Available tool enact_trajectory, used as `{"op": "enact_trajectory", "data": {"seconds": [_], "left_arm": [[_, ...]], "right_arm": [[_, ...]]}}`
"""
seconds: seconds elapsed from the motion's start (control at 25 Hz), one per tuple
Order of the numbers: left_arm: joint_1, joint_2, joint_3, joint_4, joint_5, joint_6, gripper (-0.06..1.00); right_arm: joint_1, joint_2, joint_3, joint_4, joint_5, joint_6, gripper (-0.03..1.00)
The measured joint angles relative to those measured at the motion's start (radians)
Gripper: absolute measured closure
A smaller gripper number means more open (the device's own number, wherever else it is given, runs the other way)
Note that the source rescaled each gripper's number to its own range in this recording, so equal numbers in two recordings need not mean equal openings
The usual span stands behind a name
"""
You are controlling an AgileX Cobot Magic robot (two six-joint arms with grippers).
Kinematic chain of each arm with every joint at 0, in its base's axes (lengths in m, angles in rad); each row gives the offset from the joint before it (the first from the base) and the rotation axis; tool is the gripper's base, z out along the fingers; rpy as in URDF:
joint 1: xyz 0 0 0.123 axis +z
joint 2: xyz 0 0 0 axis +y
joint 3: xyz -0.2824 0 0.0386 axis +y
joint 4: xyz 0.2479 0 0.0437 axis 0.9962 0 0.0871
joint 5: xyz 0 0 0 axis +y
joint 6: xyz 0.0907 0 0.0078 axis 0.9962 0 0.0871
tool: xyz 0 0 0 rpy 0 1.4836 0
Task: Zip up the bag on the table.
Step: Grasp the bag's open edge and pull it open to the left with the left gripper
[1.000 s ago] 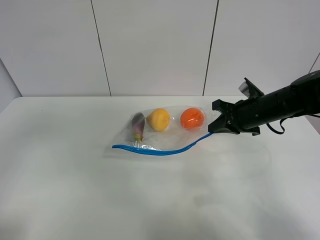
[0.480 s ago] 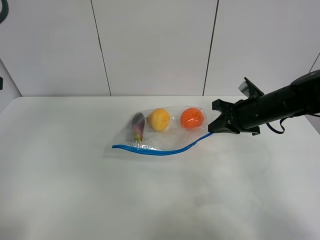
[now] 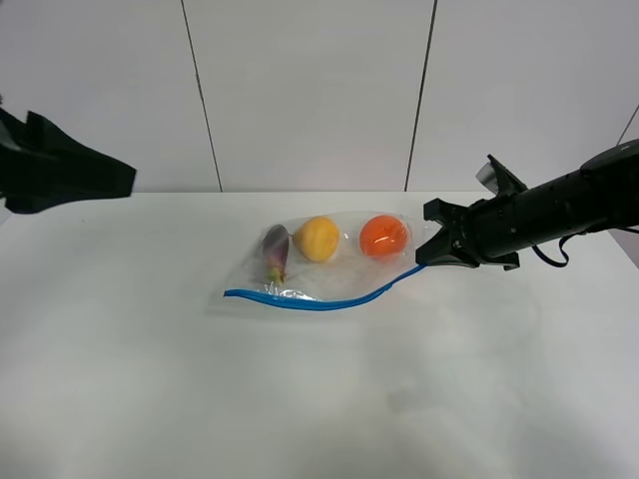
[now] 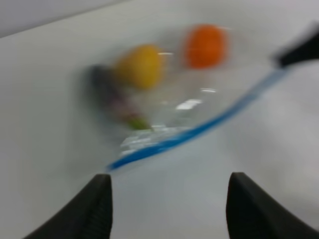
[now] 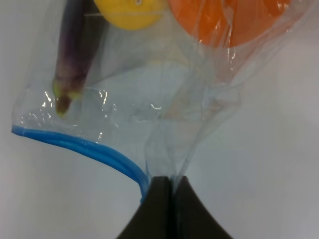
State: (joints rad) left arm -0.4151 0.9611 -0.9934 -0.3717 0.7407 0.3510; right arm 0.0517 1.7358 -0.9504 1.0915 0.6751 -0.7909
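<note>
The clear bag lies on the white table, holding a purple eggplant, a yellow pear and an orange. Its blue zipper strip runs along the near edge. My right gripper is shut on the bag's right corner at the zipper's end; in the right wrist view the fingers pinch the plastic beside the strip. My left gripper is open and empty, in the air well left of the bag. That view is blurred.
The left arm shows as a dark shape at the upper left of the exterior view. White wall panels stand behind the table's far edge. The table stretches wide in front of the bag.
The left arm has swung into the exterior view at the upper left. The right gripper and the bag have not moved.
</note>
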Motion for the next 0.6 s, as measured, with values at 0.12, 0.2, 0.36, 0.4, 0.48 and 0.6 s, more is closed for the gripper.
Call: {"op": "enact_trajectory", "data": {"seconds": [0.12,0.2,0.36,0.4,0.48,0.6], "left_arm": [[-0.113,0.014,0.000,-0.002,-0.036,0.002,-0.06],[-0.151,0.039,0.000,-0.004,-0.071,0.003,-0.06],[-0.170,0.132,0.000,-0.014,-0.116,0.009,-0.06],[-0.171,0.158,0.000,-0.015,-0.124,0.017,-0.06],[-0.176,0.220,0.000,-0.020,-0.130,0.045,-0.06],[-0.198,0.305,0.000,-0.071,-0.142,0.103,-0.06]], "right_arm": [[0.000,0.000,0.000,0.000,0.000,0.000,0.96],[0.000,0.000,0.000,0.000,0.000,0.000,0.96],[0.000,0.000,0.000,-0.005,0.002,0.000,0.96],[0.000,0.000,0.000,-0.005,0.003,0.000,0.96],[0.000,0.000,0.000,-0.007,0.007,0.000,0.96],[0.000,0.000,0.000,-0.008,0.015,0.000,0.96]]}}
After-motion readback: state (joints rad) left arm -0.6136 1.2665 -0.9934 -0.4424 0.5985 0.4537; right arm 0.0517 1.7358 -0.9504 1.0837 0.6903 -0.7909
